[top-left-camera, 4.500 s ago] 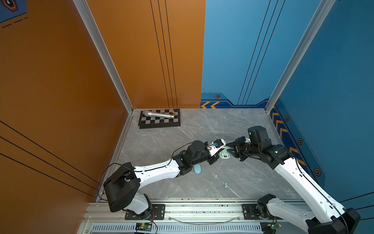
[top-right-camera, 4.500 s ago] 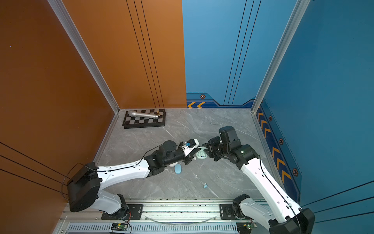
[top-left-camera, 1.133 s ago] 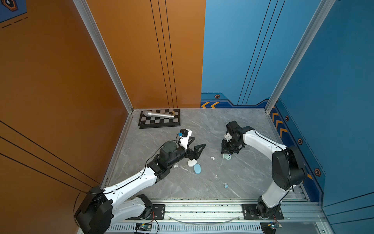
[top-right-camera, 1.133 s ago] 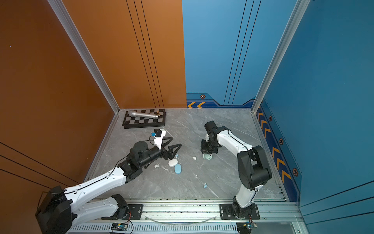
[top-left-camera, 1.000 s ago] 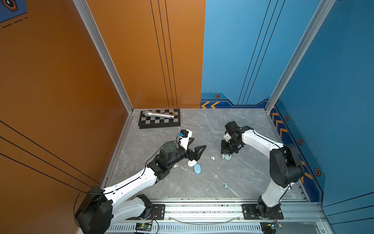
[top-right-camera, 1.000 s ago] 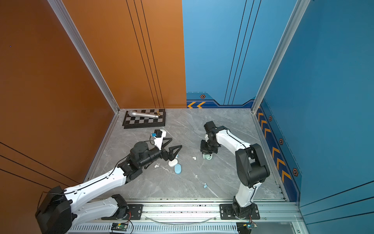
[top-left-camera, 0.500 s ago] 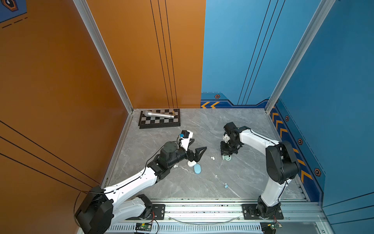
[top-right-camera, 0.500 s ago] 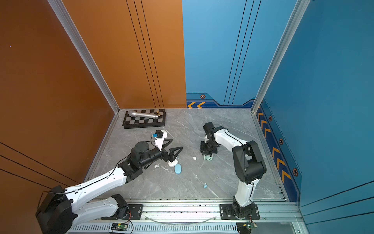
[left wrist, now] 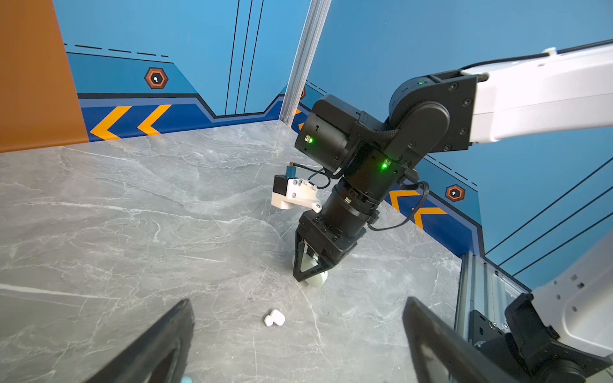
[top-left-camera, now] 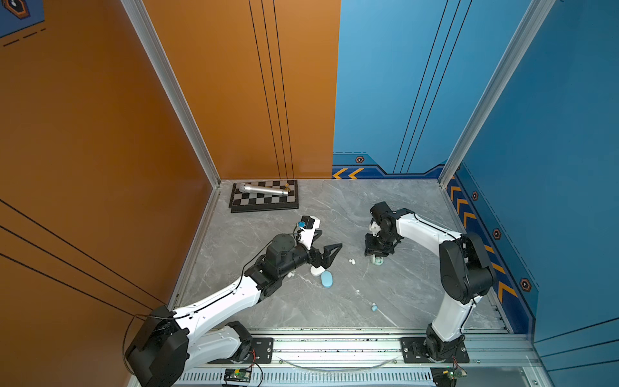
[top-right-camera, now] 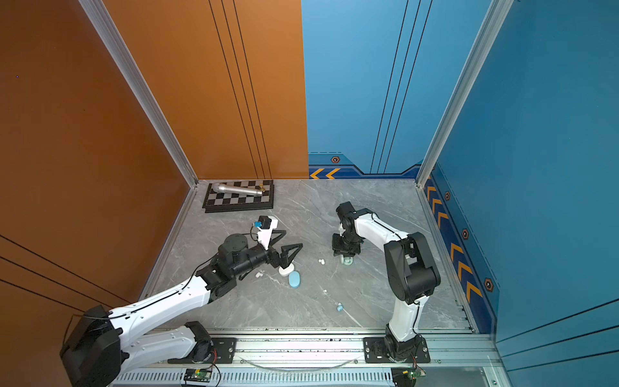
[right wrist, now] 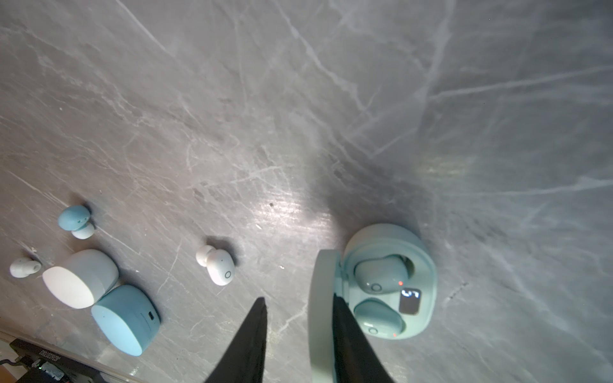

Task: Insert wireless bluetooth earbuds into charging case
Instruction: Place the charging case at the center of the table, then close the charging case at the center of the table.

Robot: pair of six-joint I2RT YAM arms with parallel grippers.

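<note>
Overhead, both top views show the left gripper (top-left-camera: 330,238) gaping wide. Left wrist view: the right gripper (left wrist: 311,272) hangs over a mint-green oval plastic case (left wrist: 320,280). Right wrist view: its jaws stand parted around the raised lid (right wrist: 320,291); two mint-green bean-shaped earbuds (right wrist: 381,273) sit inside.

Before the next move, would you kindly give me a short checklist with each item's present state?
1. Both mint earbuds seated in mint case: ok.
2. Its mint lid shut: not ok, stands open.
3. The right gripper clear of lid: cannot tell; lid stands between its parted jaws.
4. The left gripper open, empty: ok.
5. The white case, blue case opened for loose white earbud: not ok, both shut.
</note>
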